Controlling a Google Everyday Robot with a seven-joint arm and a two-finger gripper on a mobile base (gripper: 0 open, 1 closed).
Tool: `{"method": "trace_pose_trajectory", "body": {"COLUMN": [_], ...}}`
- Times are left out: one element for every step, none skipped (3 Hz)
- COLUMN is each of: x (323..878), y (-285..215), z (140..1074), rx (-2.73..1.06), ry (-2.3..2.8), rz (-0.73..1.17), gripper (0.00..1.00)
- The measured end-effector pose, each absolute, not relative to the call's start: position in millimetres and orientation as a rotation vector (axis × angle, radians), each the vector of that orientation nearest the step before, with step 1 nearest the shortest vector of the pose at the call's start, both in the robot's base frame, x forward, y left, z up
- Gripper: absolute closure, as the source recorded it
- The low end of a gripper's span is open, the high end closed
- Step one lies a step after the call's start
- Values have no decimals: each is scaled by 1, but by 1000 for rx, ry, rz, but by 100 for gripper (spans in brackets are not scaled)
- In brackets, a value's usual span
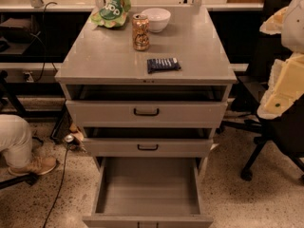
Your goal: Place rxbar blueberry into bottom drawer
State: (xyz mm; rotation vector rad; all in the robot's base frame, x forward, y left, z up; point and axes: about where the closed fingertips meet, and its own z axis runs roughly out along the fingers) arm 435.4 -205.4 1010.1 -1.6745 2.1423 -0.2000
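Awaiting a grasp, the flat navy-wrapped rxbar blueberry (pixel 163 64) is lying on the grey bench (pixel 202 42); the deep grey bottom drawer (pixel 147 186) is standing open; the right gripper is partly in view.

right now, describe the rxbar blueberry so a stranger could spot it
Find the grey cabinet mid-view and look near its top's front edge. The rxbar blueberry lies flat there, in front of the copper can, the only dark navy flat bar; the green snack bag and white bowl sit further back. The right gripper is partly in view.
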Motion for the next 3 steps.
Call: {"method": "trace_pose_trajectory", "body": {"x": [435, 497, 574], "y": [-205, -196, -183], "z": [1010, 990, 951], "rx": [-1675, -1658, -1642], "ry": [2142, 2141, 2141], "rz": [-200, -82, 67], "gripper": [0, 0, 0]}}
